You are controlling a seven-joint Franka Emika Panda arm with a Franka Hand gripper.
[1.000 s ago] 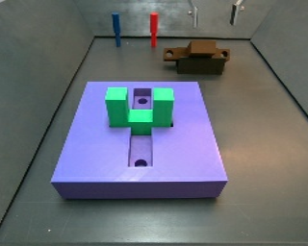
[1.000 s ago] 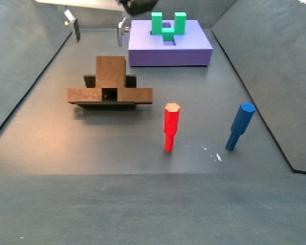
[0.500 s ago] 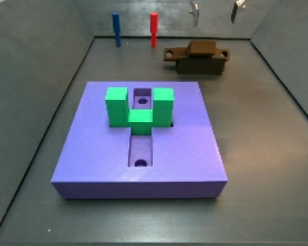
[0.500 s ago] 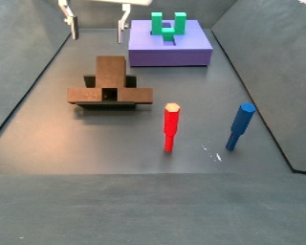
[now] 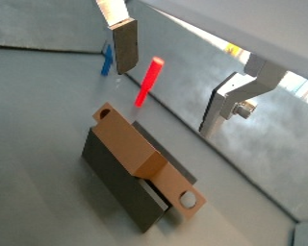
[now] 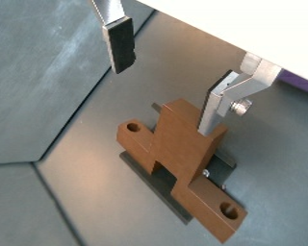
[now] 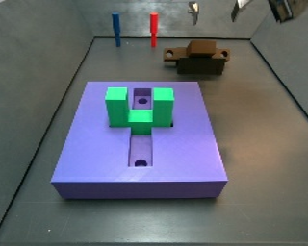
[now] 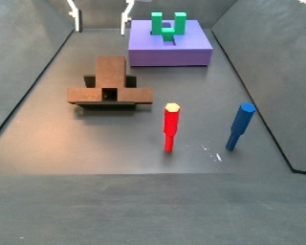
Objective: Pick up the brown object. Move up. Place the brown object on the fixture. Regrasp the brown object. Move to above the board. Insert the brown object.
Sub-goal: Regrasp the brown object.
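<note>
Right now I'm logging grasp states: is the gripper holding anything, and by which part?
Nothing is held. The gripper hangs open above the brown object, which lies on the fixture, its fingers apart and clear of it.

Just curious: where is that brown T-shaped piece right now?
The brown object rests on the fixture, below the open gripper, beyond the board.

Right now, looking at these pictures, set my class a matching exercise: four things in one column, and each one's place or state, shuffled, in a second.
Things:
1. brown object
2. green block
3. red peg
4. tool

Places or states:
A. open, holding nothing, above the brown object
B. standing upright on the floor beside the blue peg
C. resting on the fixture
D. on the board, straddling its groove

Pairs: 1-C, 2-D, 3-B, 4-A
</note>
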